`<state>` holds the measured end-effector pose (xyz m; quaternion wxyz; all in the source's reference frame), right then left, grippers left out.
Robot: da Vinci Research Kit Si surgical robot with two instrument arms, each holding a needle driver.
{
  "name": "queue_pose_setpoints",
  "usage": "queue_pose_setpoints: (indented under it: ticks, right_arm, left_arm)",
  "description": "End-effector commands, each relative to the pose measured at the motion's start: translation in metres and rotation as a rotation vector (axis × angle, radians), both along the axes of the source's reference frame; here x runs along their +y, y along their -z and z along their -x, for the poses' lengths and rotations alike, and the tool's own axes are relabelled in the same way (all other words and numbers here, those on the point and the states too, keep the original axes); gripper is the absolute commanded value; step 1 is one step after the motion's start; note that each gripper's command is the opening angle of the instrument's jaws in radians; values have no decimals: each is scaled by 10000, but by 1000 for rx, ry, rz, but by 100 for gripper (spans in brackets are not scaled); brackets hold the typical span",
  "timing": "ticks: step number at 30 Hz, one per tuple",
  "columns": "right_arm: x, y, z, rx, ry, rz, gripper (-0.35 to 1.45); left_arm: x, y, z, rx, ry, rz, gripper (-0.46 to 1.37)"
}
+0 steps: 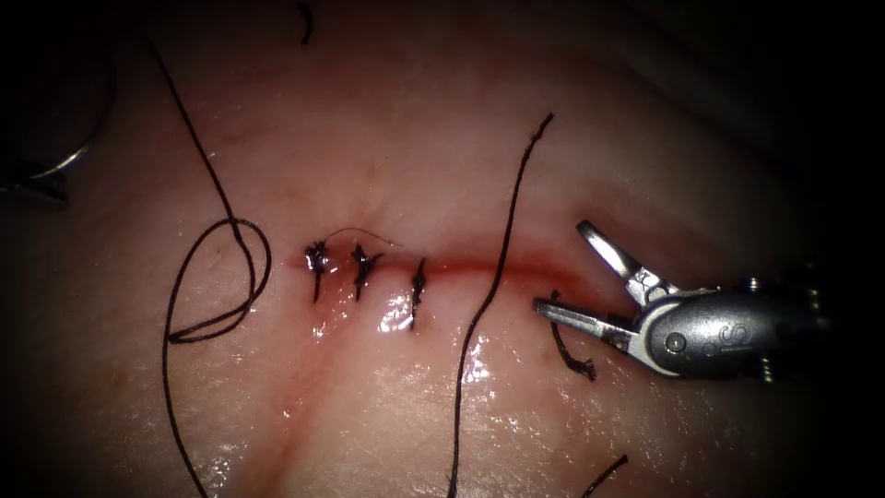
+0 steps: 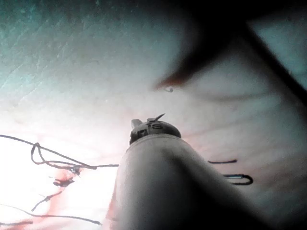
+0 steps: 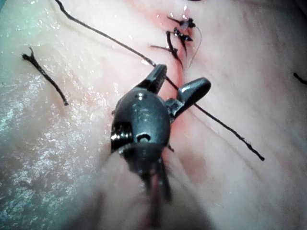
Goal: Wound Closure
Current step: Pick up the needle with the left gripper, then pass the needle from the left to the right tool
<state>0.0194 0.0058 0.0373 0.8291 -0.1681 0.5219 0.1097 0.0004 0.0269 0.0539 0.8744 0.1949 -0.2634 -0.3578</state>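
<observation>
Right tool sits closest, at the right end of the cut, jaws spread wide and holding nothing; one jaw reaches above the cut line, the other lies just below it, touching or nearly touching a short cut end of thread on the tissue. The right wrist view shows the same tool jaws apart, with a long thread running between or under them, not pinched as far as I can tell. Three stitches already sit across the left part of the cut, knotted with tails trimmed short. The stretch from the third stitch to the right tool is unclosed, red fluid along it. A long loose thread crosses the cut between the last stitch and the right tool, neither end held. Another long thread, well left of the stitches, forms a loop on the tissue. The needle looks to be the pale curved glint far left of the cut, out of the tissue, beside what is probably the left tool; cannot tell its jaws or whether it holds the needle. Left wrist view shows the left tool's body, jaws hard to read. Judgement: roughly half closed, the right half left to do.
</observation>
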Motion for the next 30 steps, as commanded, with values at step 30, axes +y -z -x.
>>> queue_pose_setpoints:
  ticks: [30]
  right_arm:
    - [5, 15, 20, 101, -79, -243, 73]
  left_arm:
    - [-19, 70, 203, 97, -44, 164, -16]
